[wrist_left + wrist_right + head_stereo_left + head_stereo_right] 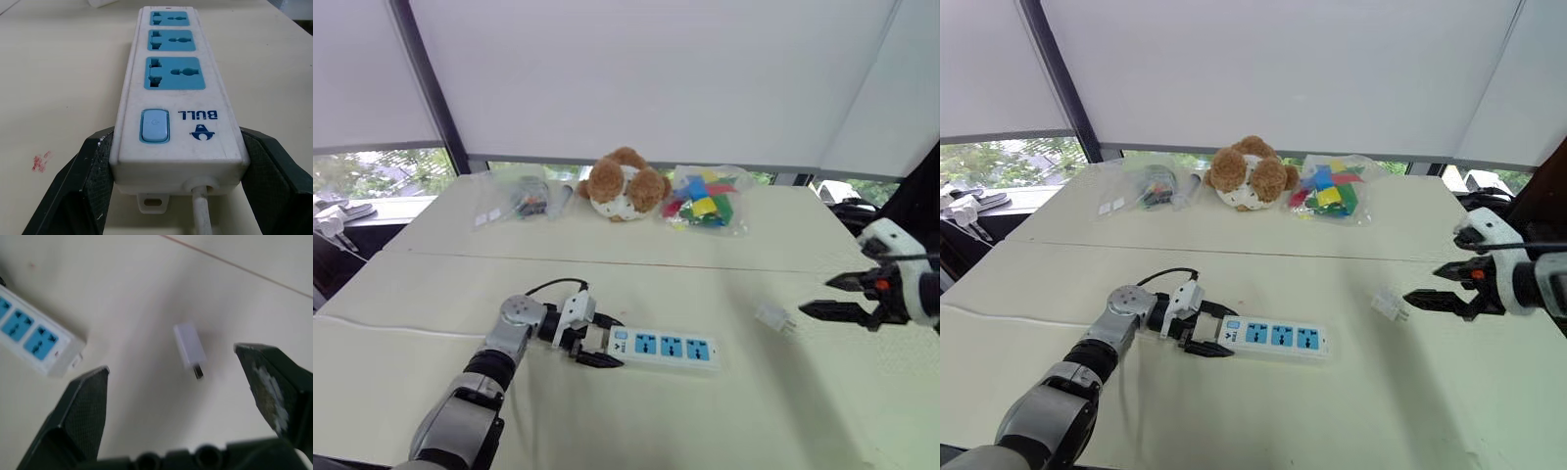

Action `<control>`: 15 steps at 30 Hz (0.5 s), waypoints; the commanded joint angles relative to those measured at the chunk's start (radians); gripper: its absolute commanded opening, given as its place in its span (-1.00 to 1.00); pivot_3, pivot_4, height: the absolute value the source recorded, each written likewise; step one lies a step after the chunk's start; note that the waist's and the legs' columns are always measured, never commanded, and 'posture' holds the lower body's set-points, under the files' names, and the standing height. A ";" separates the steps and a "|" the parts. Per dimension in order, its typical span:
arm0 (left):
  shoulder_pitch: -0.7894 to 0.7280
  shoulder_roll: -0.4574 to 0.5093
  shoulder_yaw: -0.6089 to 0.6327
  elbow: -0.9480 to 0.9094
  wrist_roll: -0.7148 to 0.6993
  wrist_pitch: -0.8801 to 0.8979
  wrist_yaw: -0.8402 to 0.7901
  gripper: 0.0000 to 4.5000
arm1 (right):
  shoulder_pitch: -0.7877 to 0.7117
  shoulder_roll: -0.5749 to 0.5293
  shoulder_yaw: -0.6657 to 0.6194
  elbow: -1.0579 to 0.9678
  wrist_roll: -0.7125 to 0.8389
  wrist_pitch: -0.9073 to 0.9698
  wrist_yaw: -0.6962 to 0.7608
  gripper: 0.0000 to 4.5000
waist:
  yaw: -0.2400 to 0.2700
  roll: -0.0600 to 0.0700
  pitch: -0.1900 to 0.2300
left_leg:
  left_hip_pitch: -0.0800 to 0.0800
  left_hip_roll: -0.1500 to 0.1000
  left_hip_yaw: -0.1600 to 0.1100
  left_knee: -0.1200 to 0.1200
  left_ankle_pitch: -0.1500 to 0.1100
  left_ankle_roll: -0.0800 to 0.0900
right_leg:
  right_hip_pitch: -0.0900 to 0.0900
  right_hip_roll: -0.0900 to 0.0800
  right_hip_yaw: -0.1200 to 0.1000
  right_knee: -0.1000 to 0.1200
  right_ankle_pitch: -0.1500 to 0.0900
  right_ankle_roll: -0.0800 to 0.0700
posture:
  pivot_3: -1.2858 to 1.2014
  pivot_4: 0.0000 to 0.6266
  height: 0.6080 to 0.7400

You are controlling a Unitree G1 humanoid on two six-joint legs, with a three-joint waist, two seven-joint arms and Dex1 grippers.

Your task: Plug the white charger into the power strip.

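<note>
A white power strip [664, 347] with three blue sockets lies flat on the cream table [607, 411], near its middle. My left gripper [605, 342] is shut on the strip's cable end, one black finger pressed against each side, as the left wrist view shows around the switch [154, 126]. The small white charger [774, 318] lies loose on the table to the right of the strip, its prongs pointing away from it. My right gripper [817, 295] hovers just right of the charger, open, with the charger [189, 349] between and beyond its spread fingers.
At the back of the table sit a brown and white plush toy [625, 184], a clear bag of coloured blocks [705, 201] and a clear bag of small items [521, 199]. The strip's white cable runs off to the left across the table.
</note>
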 commanded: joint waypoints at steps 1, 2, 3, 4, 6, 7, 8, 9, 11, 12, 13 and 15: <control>0.049 -0.033 -0.051 -0.029 0.045 0.010 -0.001 0.33 | -0.283 0.079 0.312 0.256 -0.282 -0.110 0.198 1.00 | -0.004 0.002 -0.001 | -0.001 0.000 0.000 0.000 0.000 0.000 | -0.001 0.000 0.000 0.000 0.000 0.000 | 0.03 -0.52 0.98; 0.058 -0.036 -0.052 -0.041 0.046 0.014 0.004 0.33 | -0.369 0.116 0.395 0.351 -0.361 -0.141 0.252 1.00 | 0.000 0.003 -0.001 | -0.001 0.000 0.002 0.001 0.000 0.000 | -0.001 0.000 0.001 0.000 0.000 0.000 | 0.03 -0.52 0.98; 0.067 -0.040 -0.051 -0.053 0.046 0.018 0.011 0.33 | -0.449 0.160 0.468 0.446 -0.434 -0.169 0.301 1.00 | -0.002 0.003 -0.002 | -0.001 -0.002 0.001 0.001 0.000 0.000 | -0.001 -0.001 0.001 0.000 0.000 0.000 | 0.03 -0.52 0.98; 0.076 -0.044 -0.051 -0.065 0.046 0.021 0.019 0.33 | -0.517 0.201 0.524 0.536 -0.499 -0.205 0.338 1.00 | -0.001 0.005 -0.002 | -0.001 -0.002 0.001 0.001 0.000 0.000 | -0.001 -0.001 0.001 0.000 0.000 0.001 | 0.03 -0.52 0.98; 0.092 -0.049 -0.049 -0.085 0.046 0.029 0.033 0.33 | -0.618 0.269 0.603 0.687 -0.602 -0.279 0.399 1.00 | 0.005 0.007 -0.002 | -0.003 -0.003 0.001 0.001 0.000 0.000 | -0.002 -0.001 0.001 0.001 0.001 0.002 | 0.03 -0.52 0.98; 0.100 -0.052 -0.047 -0.096 0.046 0.035 0.040 0.33 | -0.660 0.301 0.635 0.756 -0.650 -0.320 0.424 1.00 | 0.010 0.008 -0.002 | -0.003 -0.003 0.000 0.001 0.000 0.000 | -0.003 -0.001 0.001 0.001 0.001 0.002 | 0.03 -0.52 0.98; 0.110 -0.055 -0.046 -0.108 0.045 0.040 0.047 0.33 | -0.695 0.329 0.658 0.818 -0.690 -0.353 0.446 1.00 | 0.014 0.008 -0.002 | -0.005 -0.003 0.000 0.001 0.000 0.000 | -0.004 -0.001 0.001 0.001 0.001 0.002 | 0.03 -0.52 0.98; 0.119 -0.057 -0.046 -0.120 0.044 0.046 0.053 0.33 | -0.728 0.359 0.674 0.877 -0.722 -0.376 0.459 1.00 | 0.019 0.009 -0.002 | -0.006 -0.003 0.001 0.001 0.000 0.000 | -0.005 -0.001 0.001 0.001 0.001 0.003 | 0.03 -0.52 0.98; 0.134 -0.061 -0.047 -0.141 0.044 0.057 0.064 0.33 | -0.775 0.404 0.692 0.977 -0.778 -0.427 0.482 1.00 | 0.028 0.010 -0.002 | -0.006 -0.004 0.001 0.001 0.000 0.000 | -0.005 -0.001 0.001 0.001 0.002 0.003 | 0.03 -0.52 0.98; 0.142 -0.063 -0.049 -0.152 0.044 0.062 0.070 0.33 | -0.795 0.425 0.700 1.022 -0.806 -0.454 0.488 1.00 | 0.029 0.010 -0.002 | -0.006 -0.004 0.001 0.001 0.000 0.000 | -0.005 -0.001 0.001 0.001 0.002 0.003 | 0.03 -0.52 0.98; 0.152 -0.066 -0.050 -0.162 0.045 0.064 0.080 0.33 | -0.815 0.452 0.713 1.072 -0.838 -0.479 0.494 1.00 | 0.030 0.010 -0.002 | -0.006 -0.004 0.001 0.001 0.000 0.000 | -0.005 -0.001 0.000 0.001 0.002 0.003 | 0.03 -0.52 0.98; 0.165 -0.070 -0.051 -0.178 0.045 0.069 0.096 0.33 | -0.847 0.495 0.714 1.150 -0.879 -0.503 0.499 1.00 | 0.028 0.011 -0.003 | -0.006 -0.004 0.001 0.001 0.000 0.000 | -0.004 -0.001 0.000 0.001 0.002 0.003 | 0.03 -0.52 0.98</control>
